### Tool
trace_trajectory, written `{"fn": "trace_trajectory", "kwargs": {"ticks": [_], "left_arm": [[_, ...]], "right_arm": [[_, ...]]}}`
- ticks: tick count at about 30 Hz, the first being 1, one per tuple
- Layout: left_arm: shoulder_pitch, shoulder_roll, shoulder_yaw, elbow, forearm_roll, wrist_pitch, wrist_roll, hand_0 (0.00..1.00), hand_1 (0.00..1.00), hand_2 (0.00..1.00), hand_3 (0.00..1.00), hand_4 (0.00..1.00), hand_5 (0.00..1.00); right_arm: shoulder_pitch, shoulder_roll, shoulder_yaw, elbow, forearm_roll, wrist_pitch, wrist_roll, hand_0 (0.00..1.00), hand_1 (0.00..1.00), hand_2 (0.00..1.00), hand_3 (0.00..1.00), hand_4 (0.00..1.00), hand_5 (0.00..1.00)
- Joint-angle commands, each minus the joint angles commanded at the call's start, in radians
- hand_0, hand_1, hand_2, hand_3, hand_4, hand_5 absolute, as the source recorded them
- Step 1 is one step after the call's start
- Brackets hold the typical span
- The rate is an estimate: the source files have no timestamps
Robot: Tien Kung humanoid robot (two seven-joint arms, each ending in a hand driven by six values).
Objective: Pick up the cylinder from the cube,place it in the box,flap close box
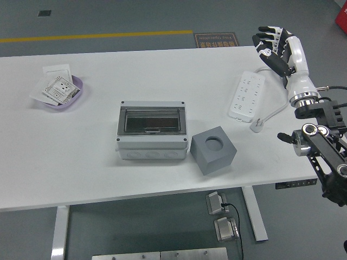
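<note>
A grey box [152, 132] with a dark see-through lid lies shut in the middle of the table. A grey cube [214, 149] stands just right of it, with an empty round hole in its top. No cylinder shows anywhere. My right hand [272, 44] is at the far right, above the table's back right corner, fingers spread and holding nothing. It is well clear of the box and the cube. My left arm is out of view.
A purple bowl [77, 83] with white cards sits at the back left. A white power strip [248, 95] with its cable [286, 76] lies at the back right, left of my right forearm [299, 81].
</note>
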Motion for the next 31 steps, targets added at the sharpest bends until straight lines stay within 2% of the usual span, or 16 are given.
{"fn": "trace_trajectory", "kwargs": {"ticks": [7, 14, 31], "left_arm": [[0.000, 0.004, 0.013, 0.000, -0.038, 0.001, -0.007, 0.891, 0.889, 0.881, 0.967, 0.982, 0.840], [0.003, 0.009, 0.020, 0.000, -0.051, 0.002, -0.009, 0.866, 0.861, 0.864, 0.963, 0.973, 0.831], [0.000, 0.007, 0.018, 0.000, -0.039, -0.004, -0.007, 0.860, 0.850, 0.849, 0.957, 0.949, 0.806]], "right_arm": [[-0.060, -0.021, 0.070, 0.046, -0.006, 0.002, -0.004, 0.748, 0.651, 0.673, 0.682, 0.746, 0.443], [-0.112, -0.016, 0.123, 0.078, -0.017, 0.001, -0.009, 0.749, 0.649, 0.671, 0.683, 0.742, 0.447], [-0.151, 0.003, 0.158, 0.101, -0.039, -0.005, -0.017, 0.746, 0.648, 0.669, 0.683, 0.723, 0.474]]}}
